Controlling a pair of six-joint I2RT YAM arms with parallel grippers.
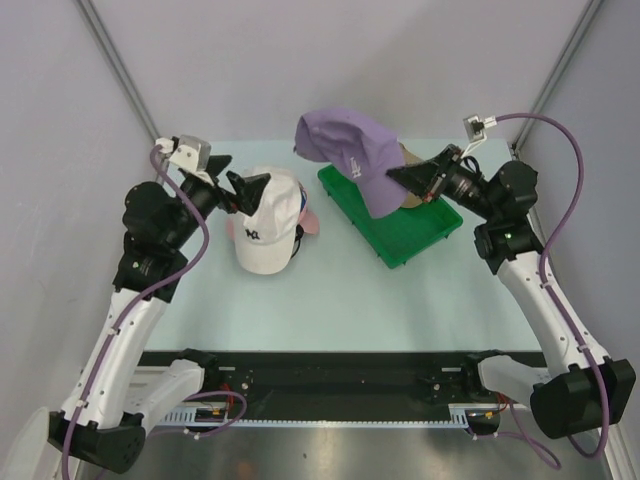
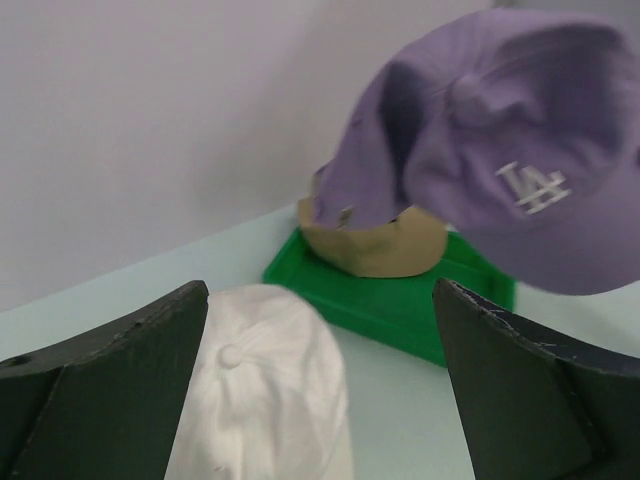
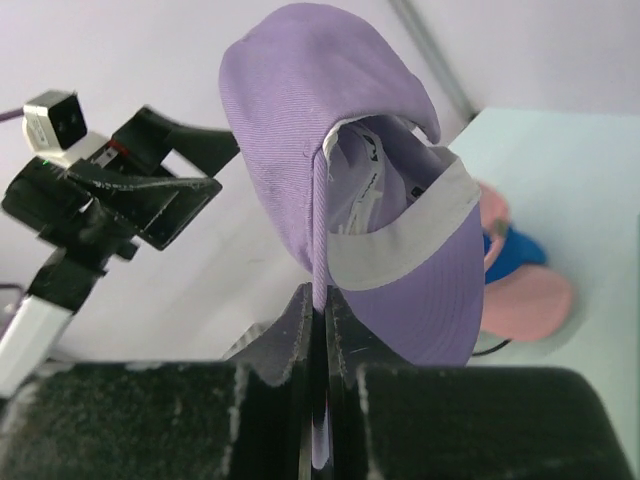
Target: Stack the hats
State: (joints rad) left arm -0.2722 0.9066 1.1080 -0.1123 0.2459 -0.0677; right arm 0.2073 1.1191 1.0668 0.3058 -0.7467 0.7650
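My left tool [image 1: 250, 190] hangs fully released high above the bench, jaws pointing level towards the lavender cap. I judge it is placed there to take that cap from my right tool. The white cap sits at about ten o'clock from the middle of the bench [image 1: 340, 310]. It rests on a pink cap [image 1: 311, 222] and a blue cap [image 3: 510, 250], whose edges peep out on its three o'clock side. At two o'clock lies the green tray [image 1: 410, 245], with a tan cap [image 2: 375, 248] on it. My right tool [image 3: 320, 300] is clenched on a fold of the lavender cap [image 1: 350, 150], holding it in the air over the tan cap. I read that height as clearance for handing it to my left tool.
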